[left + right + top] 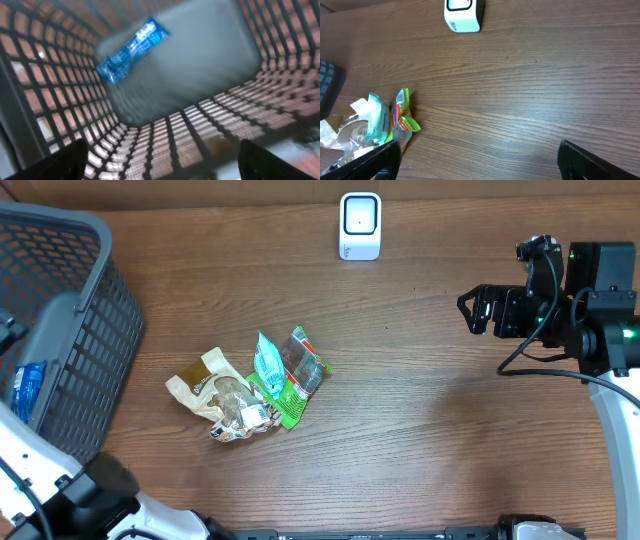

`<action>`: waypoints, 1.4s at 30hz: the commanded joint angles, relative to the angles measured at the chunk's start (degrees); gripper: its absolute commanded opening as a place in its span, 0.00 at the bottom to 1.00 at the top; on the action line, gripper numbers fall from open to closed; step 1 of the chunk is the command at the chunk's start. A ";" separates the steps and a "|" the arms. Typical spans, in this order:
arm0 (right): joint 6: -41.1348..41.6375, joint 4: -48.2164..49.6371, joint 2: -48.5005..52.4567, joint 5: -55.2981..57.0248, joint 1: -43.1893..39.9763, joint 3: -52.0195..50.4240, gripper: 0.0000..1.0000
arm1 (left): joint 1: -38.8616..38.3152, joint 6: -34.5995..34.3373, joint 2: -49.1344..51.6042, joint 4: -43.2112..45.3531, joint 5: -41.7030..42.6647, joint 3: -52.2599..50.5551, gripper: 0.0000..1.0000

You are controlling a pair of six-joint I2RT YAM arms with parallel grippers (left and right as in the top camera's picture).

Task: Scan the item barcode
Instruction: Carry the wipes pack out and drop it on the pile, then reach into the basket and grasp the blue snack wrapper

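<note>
Overhead: snack packets (250,390) are seen heaped mid-table, scanner (360,225) beyond; blue packet (28,385) in basket (100,330).
L wrist: left gripper (160,162) held apart, empty.
R wrist: right gripper (480,160) spread, empty; packets judged light, crinkly, slippery, to be pinched at sealed edge.

Black right arm (590,300), green lights, looping cable, white link

The table (420,410) is matt brown wood grain. The basket (95,330) is grey plastic lattice. The packets (252,387) are glossy crinkled film. The scanner (360,225) is smooth white plastic.
</note>
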 commanded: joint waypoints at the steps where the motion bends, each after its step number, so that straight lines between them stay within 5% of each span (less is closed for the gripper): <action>1: -0.09 0.98 -0.26 -0.09 0.02 1.33 1.00 | 4.81 3.34 -0.13 8.28 0.57 -7.98 0.82; 5: -0.09 1.05 -0.26 -0.07 0.02 1.33 1.00 | 4.48 6.43 -0.13 21.20 0.48 -19.08 0.74; 20: -0.02 1.97 -0.26 -0.13 0.02 1.33 1.00 | 4.63 12.87 0.33 69.22 -2.05 -55.21 0.86; 38: -0.04 1.73 -0.26 -0.11 0.02 1.33 1.00 | 9.01 12.81 10.36 69.18 1.03 -56.85 0.80; 39: -0.04 1.73 -0.26 -0.11 0.02 1.33 1.00 | 9.01 12.81 10.36 69.16 1.03 -56.85 0.75; 42: -0.02 1.68 -0.26 -0.11 0.02 1.33 1.00 | 8.76 12.28 10.36 68.63 1.05 -56.85 0.40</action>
